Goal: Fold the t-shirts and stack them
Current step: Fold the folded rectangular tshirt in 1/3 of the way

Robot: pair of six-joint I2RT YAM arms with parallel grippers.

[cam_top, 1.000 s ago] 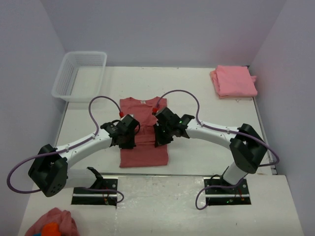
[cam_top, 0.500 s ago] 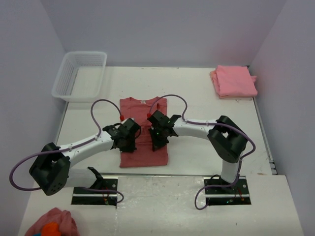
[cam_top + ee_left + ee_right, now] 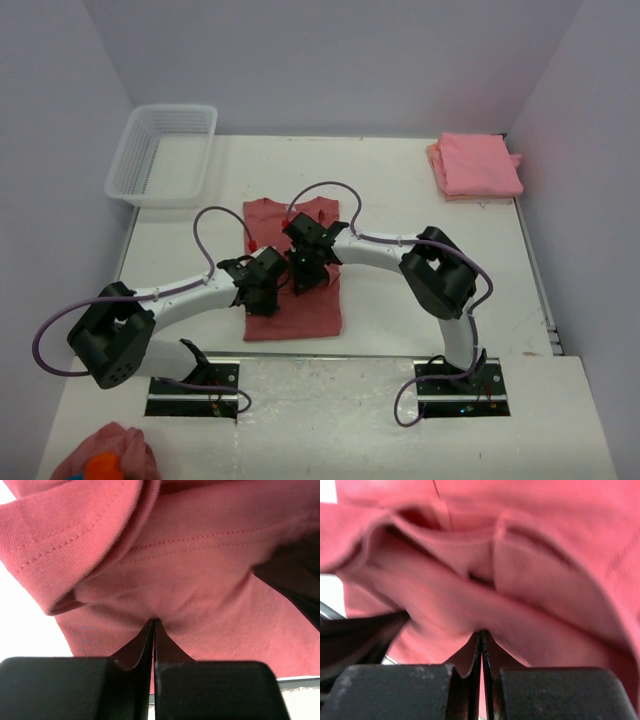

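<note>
A dusty rose-red t-shirt (image 3: 300,315) lies in the middle of the table as a long narrow strip, collar toward the back. My left gripper (image 3: 268,293) sits over its left half, and my right gripper (image 3: 303,277) is close beside it over the middle. In the left wrist view the left gripper (image 3: 154,623) is shut on a pinch of the t-shirt (image 3: 210,575), with a hemmed fold hanging above it. The right wrist view is similar: the right gripper (image 3: 481,633) is shut on bunched t-shirt cloth (image 3: 550,600). A folded salmon-pink t-shirt stack (image 3: 475,165) rests at the back right.
A white mesh basket (image 3: 160,155) stands at the back left. A small pink cloth lump with an orange patch (image 3: 105,462) lies at the near left corner. Both arm bases (image 3: 195,385) are bolted at the near edge. The right arm's elbow (image 3: 440,280) bends right of the shirt.
The right gripper has swung left across the shirt, drawing cloth with it, and its elbow has folded in. The left gripper has shifted slightly toward the near side. Both stayed shut.
</note>
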